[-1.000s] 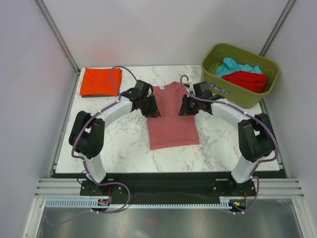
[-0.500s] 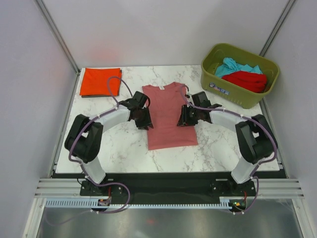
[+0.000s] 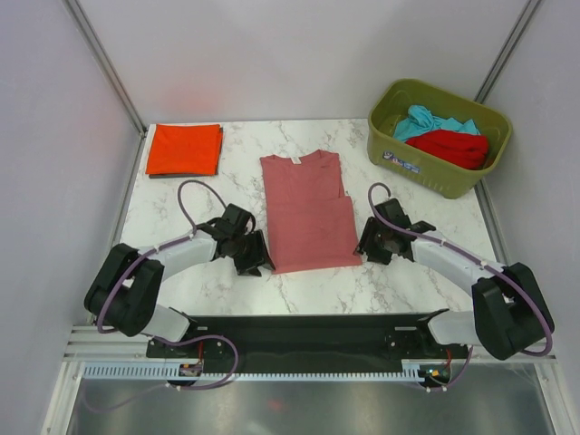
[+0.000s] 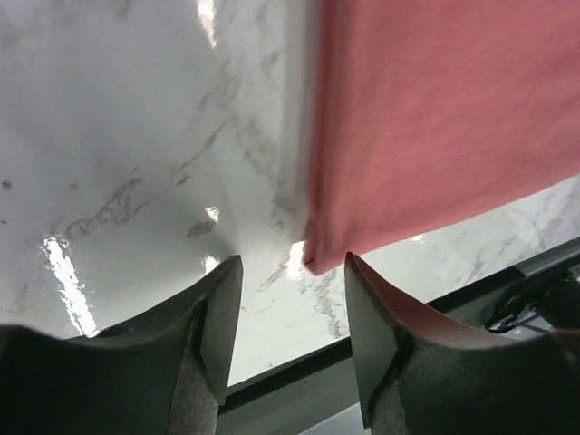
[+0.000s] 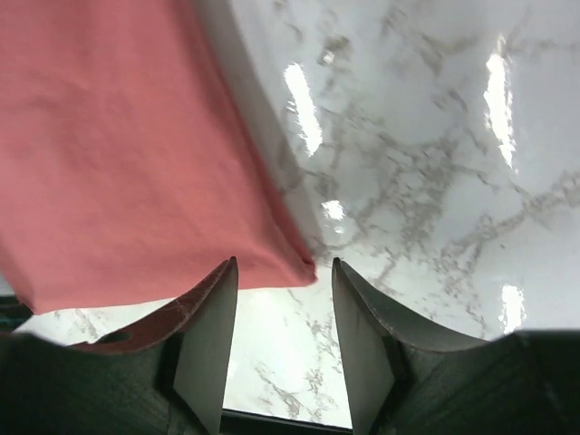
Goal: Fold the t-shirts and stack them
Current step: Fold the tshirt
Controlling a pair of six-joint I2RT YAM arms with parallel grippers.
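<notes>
Pink t-shirt (image 3: pixel 308 213): soft matte knit, sleeves tucked in, a long rectangle lying flat mid-table (image 3: pixel 240 145) on glossy marble-veined white.
Left gripper (image 4: pixel 290 263): dark curved fingers parted, straddling the near-left hem corner, no pinch.
Right gripper (image 5: pixel 283 265): likewise parted at the near-right corner.
Orange-red t-shirt (image 3: pixel 184 149): folded square, far-left corner.

Bare tabletop (image 3: pixel 237 159) between pink shirt (image 3: pixel 308 213) and folded orange shirt (image 3: pixel 184 149): passable strip. Far right corner blocked by green bin (image 3: pixel 426 168).
</notes>
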